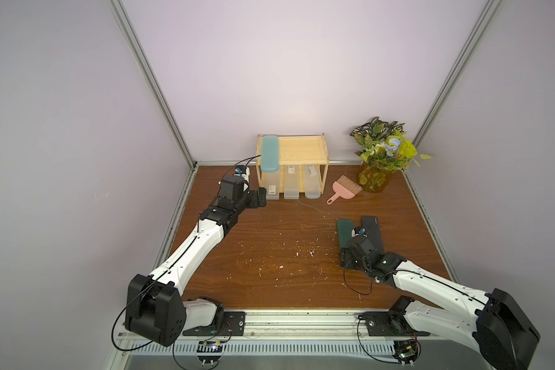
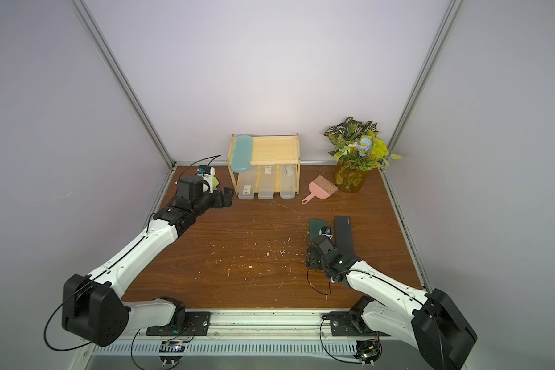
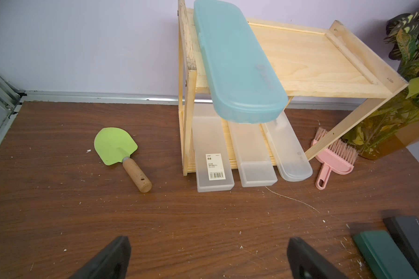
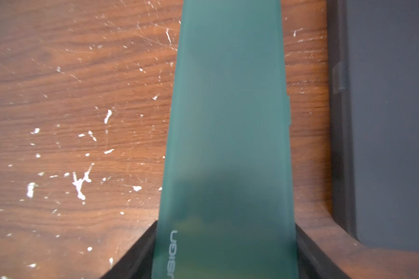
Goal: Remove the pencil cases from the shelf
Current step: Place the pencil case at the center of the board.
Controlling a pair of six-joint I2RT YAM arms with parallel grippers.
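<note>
Matte dark green pencil case, slim flat plastic slab, long axis front-to-back; right tool clamps it; left tool spread wide.

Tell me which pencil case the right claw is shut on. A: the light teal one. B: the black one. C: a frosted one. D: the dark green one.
D: in the right wrist view the right claw clamps both long edges of the dark green case, with the black case lying free beside it.
</note>
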